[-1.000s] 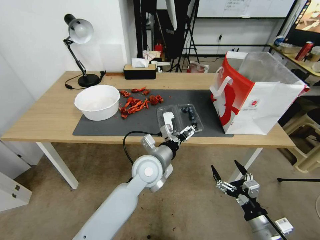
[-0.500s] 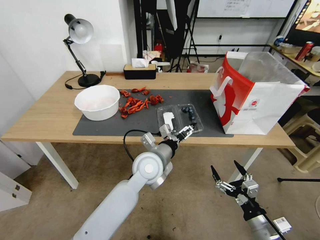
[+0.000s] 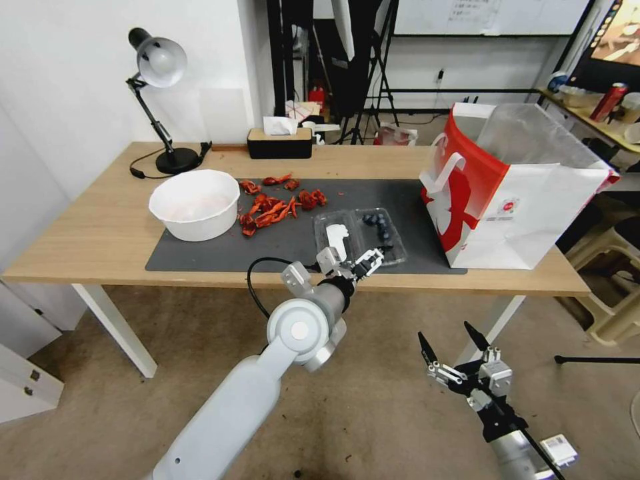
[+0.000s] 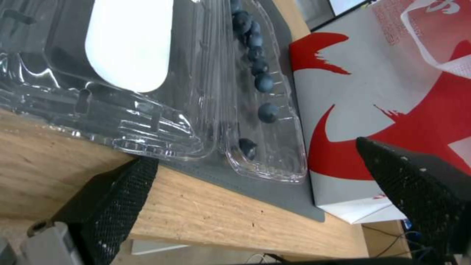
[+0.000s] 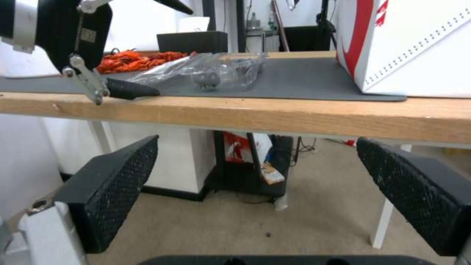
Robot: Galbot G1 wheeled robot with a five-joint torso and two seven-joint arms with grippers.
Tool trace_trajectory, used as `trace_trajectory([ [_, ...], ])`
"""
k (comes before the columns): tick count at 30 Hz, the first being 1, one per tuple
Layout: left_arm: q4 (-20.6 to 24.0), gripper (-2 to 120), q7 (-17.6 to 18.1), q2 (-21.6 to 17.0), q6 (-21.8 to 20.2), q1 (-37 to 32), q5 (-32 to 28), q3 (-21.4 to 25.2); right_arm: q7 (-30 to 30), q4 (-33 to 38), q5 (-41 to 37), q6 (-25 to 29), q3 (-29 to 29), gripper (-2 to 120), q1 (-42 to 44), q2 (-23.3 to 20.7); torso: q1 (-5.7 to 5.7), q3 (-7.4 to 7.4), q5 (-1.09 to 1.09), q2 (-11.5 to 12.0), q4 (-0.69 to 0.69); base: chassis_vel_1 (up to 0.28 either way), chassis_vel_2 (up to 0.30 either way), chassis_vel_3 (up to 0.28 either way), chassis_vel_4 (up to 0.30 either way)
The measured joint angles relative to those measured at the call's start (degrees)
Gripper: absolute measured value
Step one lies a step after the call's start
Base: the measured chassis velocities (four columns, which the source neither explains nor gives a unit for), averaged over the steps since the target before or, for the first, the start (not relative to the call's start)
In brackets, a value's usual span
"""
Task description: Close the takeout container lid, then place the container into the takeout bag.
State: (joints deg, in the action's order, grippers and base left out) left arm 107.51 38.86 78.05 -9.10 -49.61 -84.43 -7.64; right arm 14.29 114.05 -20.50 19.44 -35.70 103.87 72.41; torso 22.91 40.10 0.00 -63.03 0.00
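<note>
**A:** What does your takeout container look like right now?

**B:** You've got it lying open and flat on the dark mat, near the table's front edge. The lid, with its white oblong label, sits on the left half; the berry tray beside it holds a row of blueberries. The takeout bag stands upright just to the right of it, apart from it, mouth open.

**A:** And my grippers?

**B:** Your left gripper is at the front edge of the table, right before the container, jaws spread wide and holding nothing. Your right gripper is held level at about table height out in front, also wide open and empty.

**A:** Do the wrist views add anything?

**B:** The left wrist view shows you one finger over bare wood just short of the lid's corner, not touching it. The right wrist view gives you the container edge-on, low on the mat, with the left gripper's fingertip in the air at the table's front edge.
</note>
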Motion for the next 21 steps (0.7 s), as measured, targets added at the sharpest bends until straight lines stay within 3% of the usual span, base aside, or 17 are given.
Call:
trace_trajectory([
  [21, 0.8, 100, -0.2, 1.0, 1.5, -0.3, -1.3, 1.3, 0.2, -2.2, 0.3, 1.1, 0.2, 100, -0.2, 0.0, 0.01, 0.01, 0.0, 0.0, 0.0, 0.0, 0.0, 0.0, 0.0],
])
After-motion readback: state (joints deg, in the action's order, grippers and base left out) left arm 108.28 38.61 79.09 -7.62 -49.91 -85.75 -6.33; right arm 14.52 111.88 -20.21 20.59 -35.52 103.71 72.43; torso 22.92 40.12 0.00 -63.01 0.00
